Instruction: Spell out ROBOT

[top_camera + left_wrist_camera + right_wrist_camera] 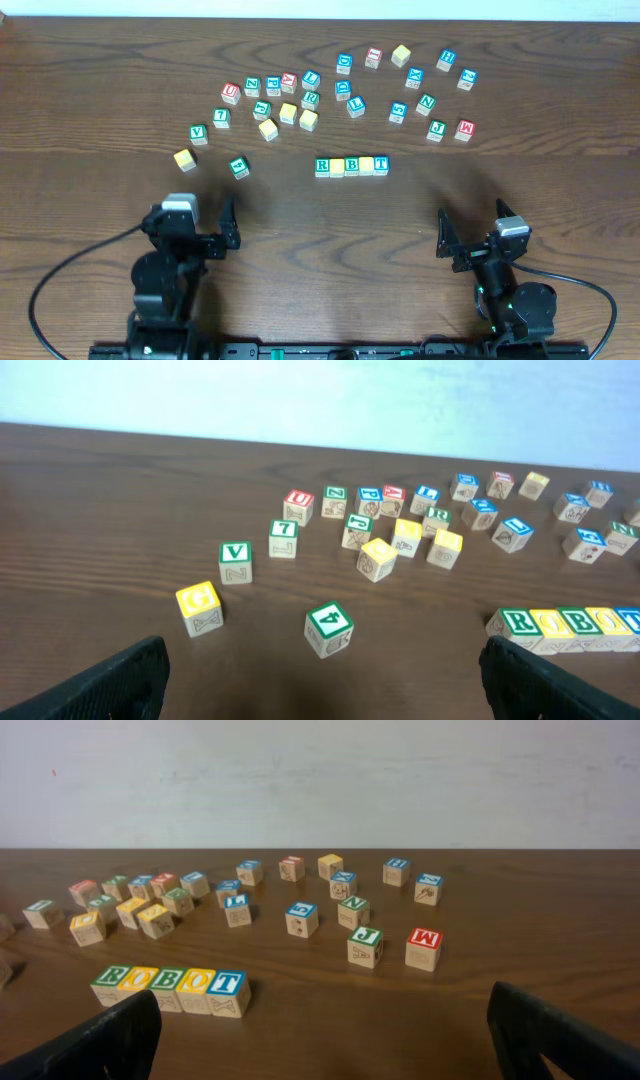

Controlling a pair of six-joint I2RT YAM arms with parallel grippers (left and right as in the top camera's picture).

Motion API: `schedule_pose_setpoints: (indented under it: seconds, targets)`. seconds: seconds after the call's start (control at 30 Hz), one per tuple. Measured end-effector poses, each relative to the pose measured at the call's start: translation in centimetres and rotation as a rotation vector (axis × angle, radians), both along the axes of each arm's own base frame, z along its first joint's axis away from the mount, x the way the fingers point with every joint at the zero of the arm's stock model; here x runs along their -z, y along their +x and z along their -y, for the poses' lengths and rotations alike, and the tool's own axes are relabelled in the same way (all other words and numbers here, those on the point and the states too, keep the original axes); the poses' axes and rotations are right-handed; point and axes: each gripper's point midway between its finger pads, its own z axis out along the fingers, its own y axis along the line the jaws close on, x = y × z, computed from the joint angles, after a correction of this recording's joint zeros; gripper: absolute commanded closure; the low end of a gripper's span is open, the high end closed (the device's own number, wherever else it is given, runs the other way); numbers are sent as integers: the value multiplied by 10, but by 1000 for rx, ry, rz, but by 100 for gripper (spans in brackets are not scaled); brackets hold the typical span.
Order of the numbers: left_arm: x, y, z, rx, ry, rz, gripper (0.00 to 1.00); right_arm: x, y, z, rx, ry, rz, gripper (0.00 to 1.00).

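Note:
Five wooden letter blocks stand touching in a row (351, 166) near the table's middle and read R, O, B, O, T. The row also shows in the right wrist view (170, 989) at lower left and in the left wrist view (570, 625) at the right edge. My left gripper (226, 226) is open and empty near the front left; its fingers frame the bottom of its wrist view (322, 680). My right gripper (470, 232) is open and empty near the front right (322, 1038). Both sit well short of the row.
Many loose letter blocks lie scattered across the far half of the table (340, 85). Nearest the left gripper are a green block (239, 167), a yellow block (184, 159) and a green V block (198, 133). A red M block (464, 129) lies at right.

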Motion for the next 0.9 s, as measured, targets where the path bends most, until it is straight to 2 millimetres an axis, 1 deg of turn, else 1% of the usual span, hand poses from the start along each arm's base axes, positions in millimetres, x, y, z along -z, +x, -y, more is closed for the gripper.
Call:
schedule_pose_setpoints:
  seconds: [0.27, 0.47, 0.67, 0.9]
  targets:
    - [20, -8, -12, -45, -2, 83, 2, 0, 0, 0, 0, 0, 0, 1]
    - [8, -11, -21, -85, 8, 141, 2, 0, 0, 0, 0, 0, 0, 1]
    - [8, -11, -33, -134, 27, 142, 2, 0, 0, 0, 0, 0, 0, 1]
    - [8, -11, -34, -137, 27, 142, 2, 0, 0, 0, 0, 0, 0, 1]
